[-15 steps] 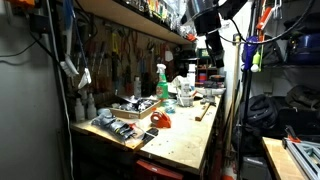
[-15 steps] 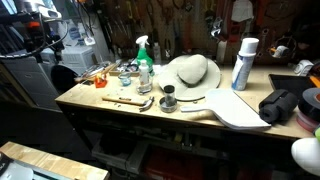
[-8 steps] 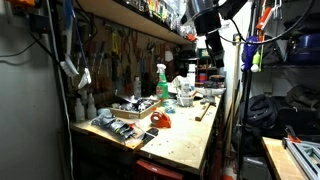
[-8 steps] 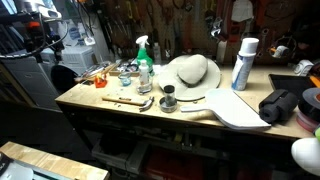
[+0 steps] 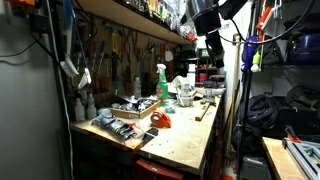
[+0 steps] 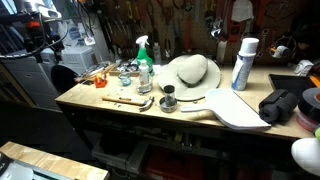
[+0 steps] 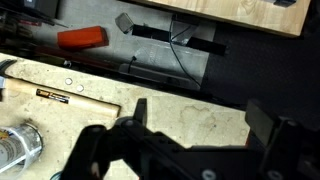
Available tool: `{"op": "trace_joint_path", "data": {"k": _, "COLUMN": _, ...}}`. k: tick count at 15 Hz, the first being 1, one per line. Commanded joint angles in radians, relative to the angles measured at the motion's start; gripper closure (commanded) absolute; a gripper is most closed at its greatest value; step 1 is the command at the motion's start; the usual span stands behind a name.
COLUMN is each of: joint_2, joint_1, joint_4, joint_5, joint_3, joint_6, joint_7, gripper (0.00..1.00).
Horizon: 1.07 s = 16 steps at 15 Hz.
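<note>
My gripper point(image 7: 200, 116) is open and empty, its two dark fingers spread wide over a bare beige patch of the workbench top point(image 7: 190, 110). In an exterior view the gripper point(image 5: 211, 45) hangs high above the far end of the bench. Nearest in the wrist view are a shiny metal can point(image 7: 18, 146) at the lower left and a hammer with a labelled wooden handle. An orange-red tool point(image 7: 82, 38) lies beyond the bench edge. I touch nothing.
On the bench stand a green spray bottle point(image 5: 161, 84) point(image 6: 143, 60), a white hat point(image 6: 192, 72), a white spray can point(image 6: 242, 63), a small dark jar point(image 6: 168, 100), a pale board point(image 6: 235, 110), a black bag point(image 6: 283, 105) and a red object point(image 5: 162, 120). A shelf point(image 5: 130, 18) overhangs the bench.
</note>
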Motion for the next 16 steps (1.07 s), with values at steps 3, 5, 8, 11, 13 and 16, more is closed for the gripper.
{"op": "trace_joint_path", "data": {"k": 3, "joint_2": 0.001, "joint_1": 0.009, "joint_4": 0.002, "joint_5": -0.003, "joint_3": -0.008, "joint_6": -0.002, "joint_7": 0.003, "gripper": 0.0}}
{"op": "trace_joint_path", "data": {"k": 5, "joint_2": 0.001, "joint_1": 0.009, "joint_4": 0.002, "joint_5": -0.003, "joint_3": -0.008, "joint_6": -0.002, "joint_7": 0.003, "gripper": 0.0}}
{"op": "trace_joint_path", "data": {"k": 8, "joint_2": 0.052, "joint_1": 0.007, "joint_4": -0.003, "joint_5": 0.113, "joint_3": -0.027, "joint_6": 0.188, "joint_7": 0.064, "gripper": 0.0}}
{"op": "trace_joint_path", "data": {"k": 11, "joint_2": 0.119, "joint_1": -0.008, "joint_4": -0.009, "joint_5": 0.153, "joint_3": -0.034, "joint_6": 0.41, "joint_7": 0.097, "gripper": 0.0}}
{"op": "trace_joint_path", "data": {"k": 13, "joint_2": 0.163, "joint_1": -0.035, "joint_4": -0.036, "joint_5": 0.077, "joint_3": -0.028, "joint_6": 0.593, "joint_7": 0.118, "gripper": 0.0}}
{"op": "trace_joint_path", "data": {"k": 16, "joint_2": 0.218, "joint_1": -0.103, "joint_4": -0.079, "joint_5": -0.099, "joint_3": -0.033, "joint_6": 0.801, "joint_7": 0.206, "gripper": 0.0}}
